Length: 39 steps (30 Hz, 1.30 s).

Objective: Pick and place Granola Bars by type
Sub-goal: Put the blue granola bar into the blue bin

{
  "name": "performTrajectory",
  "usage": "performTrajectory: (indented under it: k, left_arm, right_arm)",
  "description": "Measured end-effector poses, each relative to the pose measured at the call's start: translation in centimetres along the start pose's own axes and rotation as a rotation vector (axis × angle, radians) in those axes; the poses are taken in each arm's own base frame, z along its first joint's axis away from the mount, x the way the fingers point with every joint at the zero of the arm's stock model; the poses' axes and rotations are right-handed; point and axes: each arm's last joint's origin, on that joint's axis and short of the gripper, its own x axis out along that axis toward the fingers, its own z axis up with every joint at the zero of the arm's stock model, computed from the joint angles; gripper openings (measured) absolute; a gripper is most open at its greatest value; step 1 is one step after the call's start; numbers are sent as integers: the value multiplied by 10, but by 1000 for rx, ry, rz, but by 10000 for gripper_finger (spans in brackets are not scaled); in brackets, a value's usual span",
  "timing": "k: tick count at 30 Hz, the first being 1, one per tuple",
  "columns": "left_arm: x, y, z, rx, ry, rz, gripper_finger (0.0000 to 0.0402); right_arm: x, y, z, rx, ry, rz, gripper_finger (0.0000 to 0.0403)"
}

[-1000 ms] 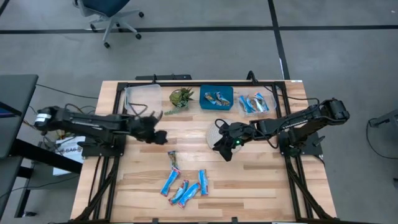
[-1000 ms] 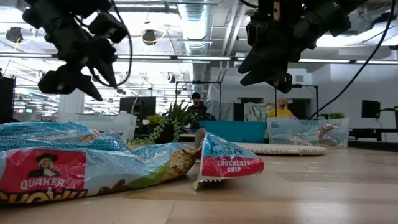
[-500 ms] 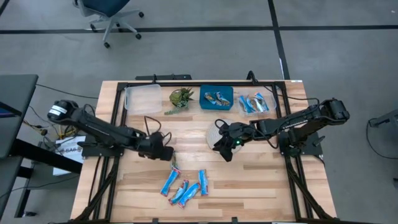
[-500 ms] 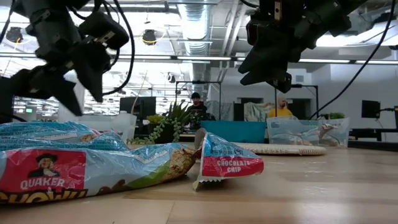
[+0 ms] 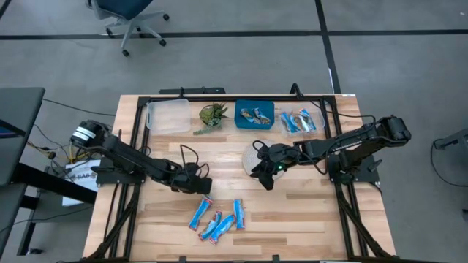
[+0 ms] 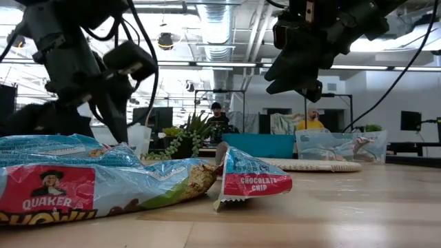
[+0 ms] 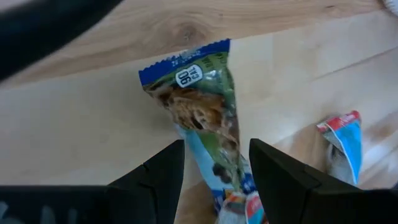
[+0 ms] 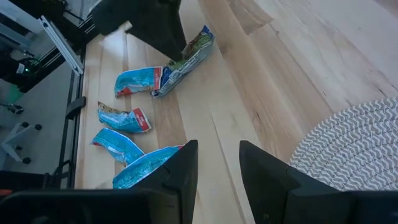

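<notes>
Pale wood planks form the table (image 5: 292,212) seen from above. Loose granola bars (image 5: 218,216) lie near its front edge, one more (image 5: 205,187) just behind them. The left gripper (image 5: 199,183) sits over that lone bar. The right gripper (image 5: 262,175) waits well apart, beside a round woven mat (image 5: 248,158). At the back stand a clear tray (image 5: 167,115), a plant (image 5: 213,114), a blue bin (image 5: 255,114) and a clear bin (image 5: 301,120), both bins holding bars.

At table height, wrappers fill the foreground, and the left gripper (image 6: 103,103) hangs low just behind them; the right gripper (image 6: 303,69) hangs higher.

The left wrist camera shows the green-and-blue bar (image 7: 208,134) between that arm's spread fingers (image 7: 155,180), its long axis running away from the fingertips, not across them. The left arm is clearly nearer, and closing should pinch the bar's sides.

The right wrist camera shows its own fingers (image 8: 180,174) parted and empty, the bars (image 8: 137,118) farther off.
</notes>
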Motion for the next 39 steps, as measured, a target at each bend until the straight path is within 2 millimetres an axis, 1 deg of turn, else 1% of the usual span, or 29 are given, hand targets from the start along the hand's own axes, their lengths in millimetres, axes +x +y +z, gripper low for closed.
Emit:
performTrajectory:
  k: [7, 10, 13, 19, 22, 25, 29, 34, 39]
  left_arm:
    - [13, 5, -1, -30, 14, 57, 173]
    - [14, 5, -1, -31, 19, 59, 168]
    - [11, 4, -1, -30, 13, 50, 144]
    - [10, 4, -1, -31, 6, 32, 67]
    - [10, 0, -1, -33, -12, -10, 36]
    - [10, -3, 1, -38, -47, -45, 22]
    - [10, -12, 6, -28, -76, -124, 28]
    - [7, -31, 15, 37, -134, -312, 38]
    - [0, -48, 25, 149, -224, -475, 27]
  right_arm:
    - [0, 0, 0, -1, 0, 0, 109]
    - [0, 0, 0, -2, 0, 1, 109]
    - [0, 0, 0, -2, 0, 1, 109]
    - [0, 0, 0, -1, 1, 2, 109]
    - [0, 0, 0, -1, 3, 5, 109]
    - [0, 0, 0, 1, 12, 21, 109]
    - [0, 1, 1, 2, -1, 31, 109]
    - [0, 4, 7, 34, -58, 68, 109]
    - [-2, 0, 14, 152, -87, 92, 109]
